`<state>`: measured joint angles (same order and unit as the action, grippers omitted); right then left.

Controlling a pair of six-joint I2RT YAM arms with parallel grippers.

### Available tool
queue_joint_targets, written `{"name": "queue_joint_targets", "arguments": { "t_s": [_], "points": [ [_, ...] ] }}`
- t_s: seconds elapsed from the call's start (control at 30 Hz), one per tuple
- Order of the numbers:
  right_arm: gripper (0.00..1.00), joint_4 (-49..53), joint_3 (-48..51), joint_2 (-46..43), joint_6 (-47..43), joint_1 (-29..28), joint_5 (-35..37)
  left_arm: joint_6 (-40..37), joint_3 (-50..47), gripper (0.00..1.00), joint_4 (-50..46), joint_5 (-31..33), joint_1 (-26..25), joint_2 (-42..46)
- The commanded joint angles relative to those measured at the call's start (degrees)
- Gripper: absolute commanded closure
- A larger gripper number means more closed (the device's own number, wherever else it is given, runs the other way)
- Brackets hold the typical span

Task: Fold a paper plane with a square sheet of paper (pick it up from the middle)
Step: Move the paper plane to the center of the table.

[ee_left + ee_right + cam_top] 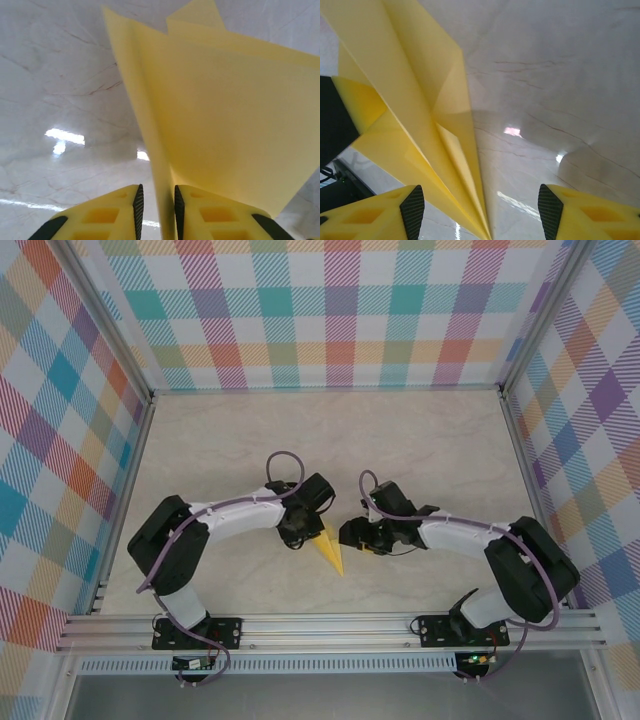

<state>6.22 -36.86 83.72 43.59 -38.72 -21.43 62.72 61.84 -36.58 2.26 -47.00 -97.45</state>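
From above, the paper plane (330,552) lay low on the pale marble table (430,450), between the two arms. Its sharp yellow tip pointed toward the near edge. The left gripper (300,533) sat over the plane's upper left end, and the right gripper (362,537) faced it from just beside the plane. From this height the fingers of both were dark lumps, and how their jaws stood could not be read.

The left wrist camera gave that detail. Its two yellow fingers had drawn close together on the plane's folded edge, and a black pad (138,210) stood on each side of the crease with bare table still showing between the left pad and the paper. Above them the wings fanned up and out, and the right-hand wing was cut off by the frame.

The right wrist camera showed the layered folds and centre crease, which the overhead view was too far off to resolve. The plane narrowed to a point low between that gripper's fingers (412,212). They stood wide apart, and the right one was well clear of the paper. Whether the left one brushed the paper was hard to say. A black and yellow shape (340,120) at the left edge sat against the plane, cropped too much to name with confidence.
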Motion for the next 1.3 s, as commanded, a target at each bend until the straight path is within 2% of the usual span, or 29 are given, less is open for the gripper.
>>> {"name": "queue_joint_targets", "arguments": {
  "t_s": [0.0, 0.23, 0.63, 0.93, 1.27],
  "points": [
    [0.35, -0.90, -3.42, 2.58, -3.62, -0.99, -3.67, 0.21, -1.86, 0.77, 1.30, 1.14, 0.80, 2.50],
    [0.35, 0.76, -7.51, 7.49, -5.83, -1.43, -3.22, -0.16, -2.96, 0.78, 2.32, 0.95, 0.88, 3.23],
    [0.40, -3.39, -8.30, 9.98, -7.50, -2.74, -9.84, 0.03, -3.98, 0.78, 3.21, 0.60, 0.95, 3.55],
    [0.43, -1.14, -11.07, 11.78, -9.55, -4.98, -7.78, 0.46, -4.42, 0.78, 3.53, 0.86, 1.07, 4.28],
    [0.58, 4.17, -14.44, 15.97, -12.40, -7.66, -2.63, 1.07, -5.04, 0.78, 4.22, 1.01, 1.10, 5.07]
  ]
}}
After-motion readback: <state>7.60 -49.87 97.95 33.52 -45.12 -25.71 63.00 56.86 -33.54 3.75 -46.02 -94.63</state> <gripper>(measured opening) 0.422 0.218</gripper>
